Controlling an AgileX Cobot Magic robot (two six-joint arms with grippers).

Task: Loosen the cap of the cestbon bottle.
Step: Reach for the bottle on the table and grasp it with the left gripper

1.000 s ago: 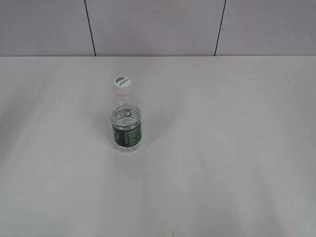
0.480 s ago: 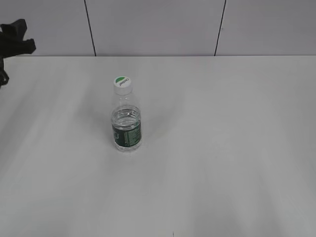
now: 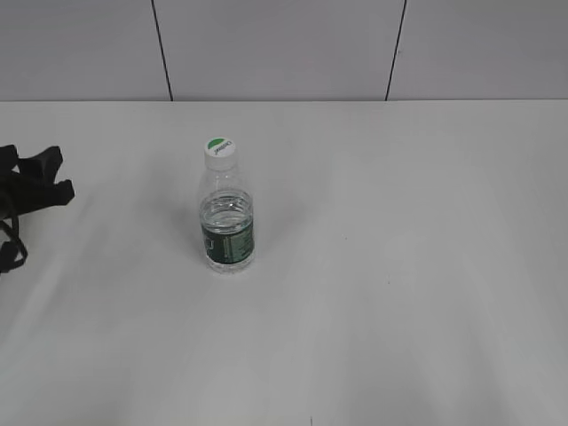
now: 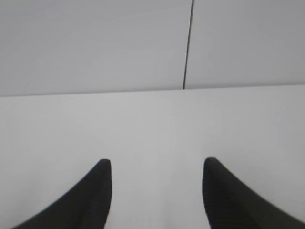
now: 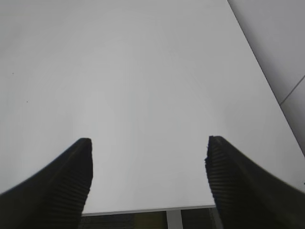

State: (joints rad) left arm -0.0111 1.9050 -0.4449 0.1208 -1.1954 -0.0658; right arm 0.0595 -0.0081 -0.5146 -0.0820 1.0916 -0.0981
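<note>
The cestbon bottle (image 3: 228, 226) stands upright on the white table, left of the middle, clear with a dark green label band. Its white cap (image 3: 220, 151) with a green half-disc sits on the neck. My left gripper (image 3: 55, 174) shows at the left edge of the exterior view, well left of the bottle, open with nothing between its fingers. In the left wrist view the left gripper (image 4: 156, 164) frames bare table only. My right gripper (image 5: 148, 142) is open and empty over bare table; it does not show in the exterior view. Neither wrist view shows the bottle.
The white table (image 3: 399, 266) runs back to a grey panelled wall (image 3: 284, 49). In the right wrist view the table's edge (image 5: 143, 210) lies just below the fingertips, with a dark gap beyond it.
The left gripper has come into the exterior view at the left edge and moved down and slightly right toward the bottle. The bottle has not moved.
</note>
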